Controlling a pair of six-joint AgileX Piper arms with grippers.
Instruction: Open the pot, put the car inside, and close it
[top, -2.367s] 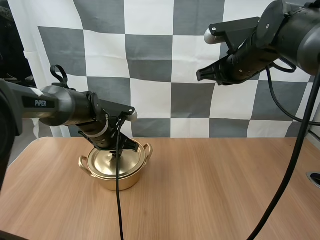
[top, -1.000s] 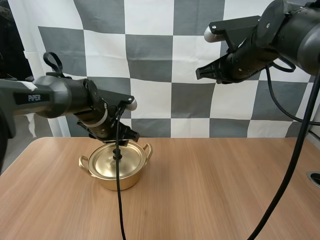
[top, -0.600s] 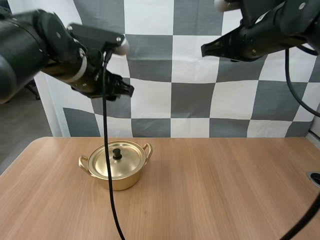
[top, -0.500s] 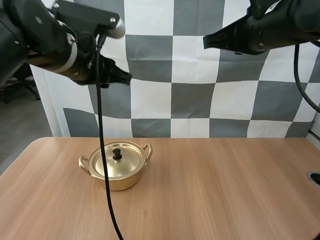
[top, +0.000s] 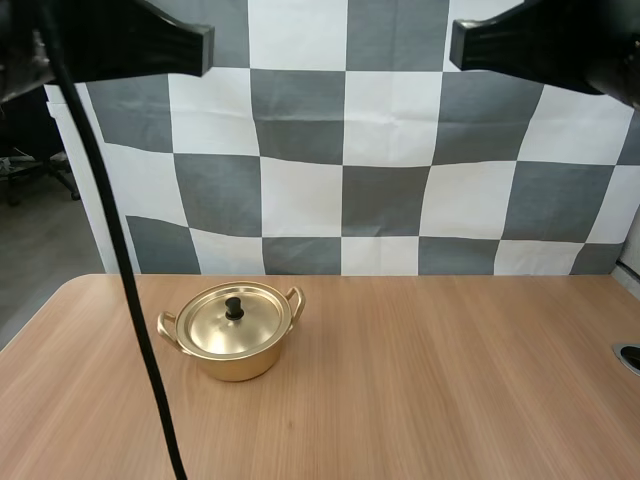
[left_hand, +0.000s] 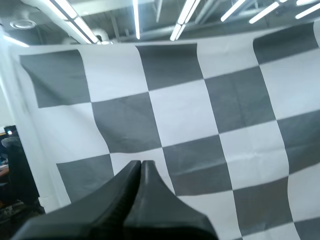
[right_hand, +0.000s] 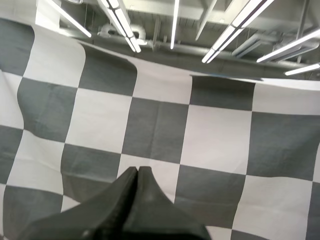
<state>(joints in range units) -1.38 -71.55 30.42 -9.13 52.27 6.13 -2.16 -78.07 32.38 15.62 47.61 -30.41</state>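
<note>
A gold pot (top: 240, 362), lid (top: 222, 328) on, sits toward the table's (top: 450, 380) far left corner while the left gripper (left_hand: 140, 164) and right gripper (right_hand: 137, 170) hang high above, fingers pressed together and empty, suggesting the job is finished.

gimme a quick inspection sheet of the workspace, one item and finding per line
surface: wooden table, light brown, flat
job's things: gold pot upright toward the table's left side; lid seated on it, black knob on top
clutter: nothing seen
grippers: left gripper shut on nothing, held high away from the pot; right gripper shut on nothing, likewise held high
cables: black cable hanging from the left arm
surroundings: grey-and-white checkered cloth behind the table
</note>
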